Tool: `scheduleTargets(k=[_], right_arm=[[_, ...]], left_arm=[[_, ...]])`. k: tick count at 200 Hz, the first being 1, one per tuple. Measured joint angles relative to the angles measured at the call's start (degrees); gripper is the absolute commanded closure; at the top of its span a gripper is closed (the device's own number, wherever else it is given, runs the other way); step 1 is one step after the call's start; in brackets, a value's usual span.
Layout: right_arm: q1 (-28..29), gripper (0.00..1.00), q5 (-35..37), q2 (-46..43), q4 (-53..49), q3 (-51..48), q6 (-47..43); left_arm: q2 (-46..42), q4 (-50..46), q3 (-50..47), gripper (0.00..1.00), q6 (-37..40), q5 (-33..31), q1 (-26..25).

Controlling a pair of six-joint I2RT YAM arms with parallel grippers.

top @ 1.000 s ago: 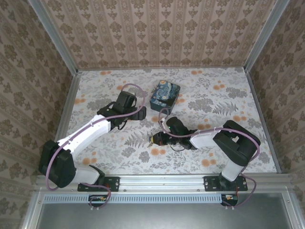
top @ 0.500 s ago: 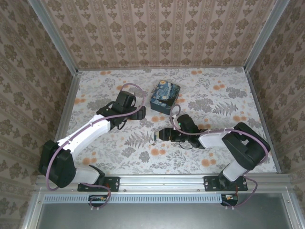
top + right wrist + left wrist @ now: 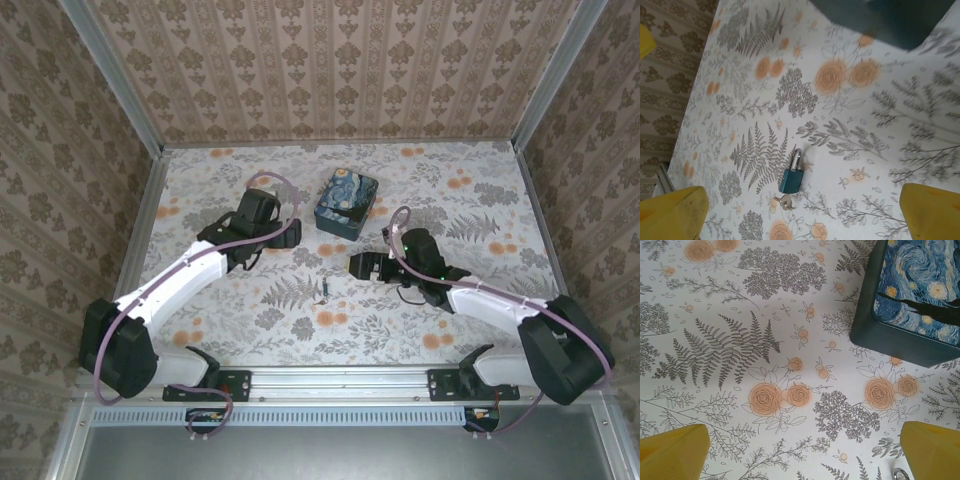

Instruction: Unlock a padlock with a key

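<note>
A small teal padlock [image 3: 791,175] lies flat on the floral table, its silver shackle pointing away from my right wrist camera. A silver key [image 3: 785,201] sticks out of its bottom end. Whether the shackle is sprung I cannot tell. From above, the padlock [image 3: 325,290] lies between the two arms. My right gripper [image 3: 800,215] is open, well back from the lock, with nothing between its yellow fingertips [image 3: 932,210]; from above the right gripper [image 3: 360,263] is up and to the right of the lock. My left gripper [image 3: 802,452] hangs open over bare cloth; from above the left gripper [image 3: 292,236] is left of the tin.
A dark blue tin with a starry-night lid [image 3: 346,203] stands behind the padlock, close to both grippers, and the tin [image 3: 910,305] is at the upper right of the left wrist view. Patterned walls enclose the table [image 3: 480,200] on three sides.
My right gripper has opened, released the key in the padlock, and drawn back to the right. The padlock now lies alone on the table. The left arm has hardly moved.
</note>
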Motion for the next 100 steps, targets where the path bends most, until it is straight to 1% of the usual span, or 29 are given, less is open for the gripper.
scheduleTargets(k=[57, 100], right_arm=[[-3.3, 0.00, 7.9, -7.8, -6.6, 0.0, -3.8], [-5.0, 0.01, 15.0, -10.1, -9.6, 0.5, -8.2]], left_arm=[[-0.4, 0.5, 0.0, 0.00, 0.1, -4.5, 0.1], [-1.3, 3.8, -1.4, 0.00, 1.9, -8.1, 0.4]])
